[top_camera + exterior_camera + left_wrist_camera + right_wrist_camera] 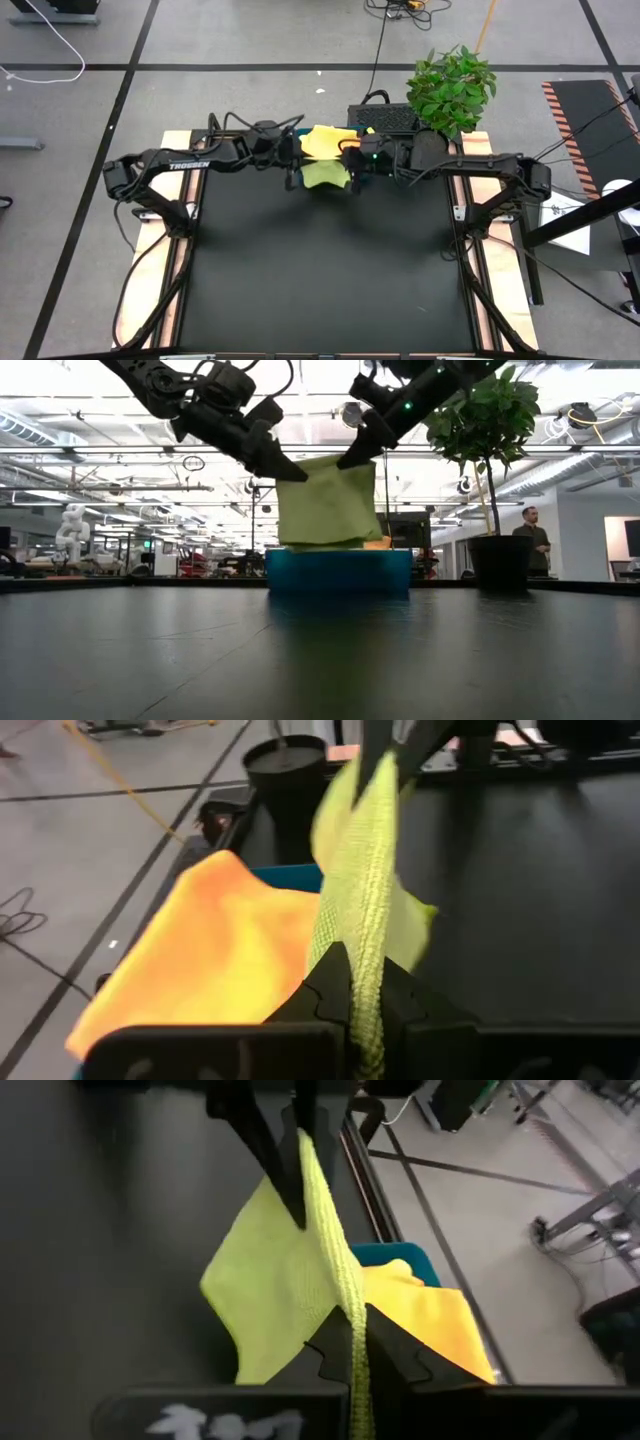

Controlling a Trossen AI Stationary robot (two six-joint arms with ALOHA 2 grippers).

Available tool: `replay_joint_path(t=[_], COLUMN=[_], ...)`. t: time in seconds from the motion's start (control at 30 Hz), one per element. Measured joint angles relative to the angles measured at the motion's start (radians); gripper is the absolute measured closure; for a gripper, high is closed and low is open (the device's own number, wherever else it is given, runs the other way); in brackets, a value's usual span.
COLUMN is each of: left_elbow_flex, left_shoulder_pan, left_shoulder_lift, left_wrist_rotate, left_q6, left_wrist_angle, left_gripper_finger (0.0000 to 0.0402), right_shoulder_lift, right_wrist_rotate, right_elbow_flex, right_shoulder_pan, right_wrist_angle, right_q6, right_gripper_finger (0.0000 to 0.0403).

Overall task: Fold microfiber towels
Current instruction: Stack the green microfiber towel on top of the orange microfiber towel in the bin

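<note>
Above blue tray (338,572), both grippers pinching green towel (328,502)

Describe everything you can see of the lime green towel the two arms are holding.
The lime green towel is a soft, nubby microfibre cloth hanging in the air as a roughly square sheet. The left gripper pinches one top corner and the right gripper the other, both shut on its upper edge. It hangs above the blue tray at the table's far edge, where an orange-yellow towel lies.
</note>
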Motion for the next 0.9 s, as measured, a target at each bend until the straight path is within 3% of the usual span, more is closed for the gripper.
replay_joint_path(t=[0.27, 0.67, 0.9], left_elbow_flex=[0.003, -0.001, -0.006], left_shoulder_pan=[0.065, 0.146, 0.188], left_shoulder_lift=[0.043, 0.184, 0.241], left_wrist_rotate=[0.006, 0.009, -0.117], left_q6=[0.009, 0.058, 0.094], left_wrist_angle=[0.037, 0.151, 0.268], left_gripper_finger=[0.0395, 0.0385, 0.0360], right_shoulder_lift=[0.014, 0.162, 0.201], right_wrist_rotate=[-0.018, -0.006, 0.034], right_elbow_flex=[0.000, 0.001, -0.004], right_shoulder_pan=[-0.077, -0.168, -0.239], right_wrist_angle=[0.004, 0.072, 0.080], right_q6=[0.029, 0.015, 0.001], right_gripper_finger=[0.0401, 0.0401, 0.0401])
